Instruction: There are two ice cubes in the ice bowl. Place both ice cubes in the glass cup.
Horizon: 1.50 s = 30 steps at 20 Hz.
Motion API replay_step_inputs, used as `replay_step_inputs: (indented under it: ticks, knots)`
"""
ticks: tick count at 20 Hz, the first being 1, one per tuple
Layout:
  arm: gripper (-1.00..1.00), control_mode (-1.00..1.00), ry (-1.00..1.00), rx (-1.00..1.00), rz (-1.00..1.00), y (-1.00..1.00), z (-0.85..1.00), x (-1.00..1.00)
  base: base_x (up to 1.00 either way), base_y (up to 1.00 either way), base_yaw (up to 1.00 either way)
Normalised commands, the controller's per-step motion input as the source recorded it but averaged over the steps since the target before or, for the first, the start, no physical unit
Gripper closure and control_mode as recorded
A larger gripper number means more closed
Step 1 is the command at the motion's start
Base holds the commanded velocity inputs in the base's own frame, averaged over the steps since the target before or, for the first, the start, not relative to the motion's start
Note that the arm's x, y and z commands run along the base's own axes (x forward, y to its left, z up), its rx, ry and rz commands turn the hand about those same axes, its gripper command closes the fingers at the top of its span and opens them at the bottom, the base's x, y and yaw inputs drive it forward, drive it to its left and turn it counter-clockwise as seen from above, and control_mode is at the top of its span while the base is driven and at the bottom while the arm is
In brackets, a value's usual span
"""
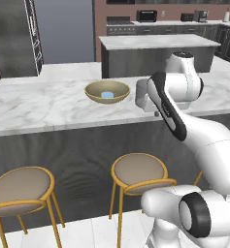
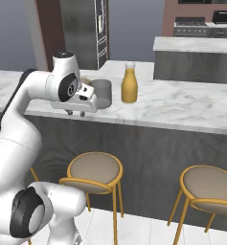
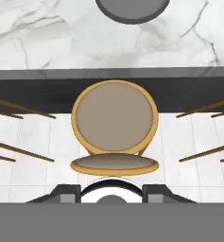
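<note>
- one ice bowl (image 1: 107, 92) holding a single pale blue patch (image 1: 106, 94); separate cubes can't be made out
- one glass cup (image 2: 102, 93), partly behind the arm
- gripper (image 2: 75, 113): jaw gap unclear, nothing visibly held

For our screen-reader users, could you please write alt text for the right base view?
A white robot arm's gripper hangs over the marble counter's front edge beside a grey glass cup; an orange-filled carafe stands nearby, gold-framed stools below.

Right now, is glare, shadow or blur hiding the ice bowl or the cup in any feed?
Left base view: even light, ice bowl sharp, pale blue ice showing inside. Right base view: glass cup unglared, partly behind the arm. Hand view: sharp, cup at the top edge, soft shadow on the marble counter.
</note>
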Motion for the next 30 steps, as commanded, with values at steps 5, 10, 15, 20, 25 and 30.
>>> replay_step_inputs:
  ticks: [5,10,15,20,25,30]
  knots:
    - [-1.00,-1.00,-0.13,0.00,0.00,0.00,0.05,-0.30,0.00,0.00,0.00]
    - [-1.00,-1.00,-0.27,0.00,0.00,0.06,0.31,-0.29,0.00,0.00,0.00]
    - [-1.00,-1.00,-0.13,0.02,0.00,0.30,0.38,-0.01,0.00,0.00,0.00]
    - [-1.00,-1.00,-0.07,0.05,0.00,0.47,0.32,0.03,0.00,0.00,0.00]
    - [-1.00,-1.00,-0.04,0.06,0.00,0.43,0.37,0.08,0.00,0.00,0.00]
    - [-1.00,-1.00,0.00,0.08,0.00,0.49,0.30,0.09,0.00,0.00,0.00]
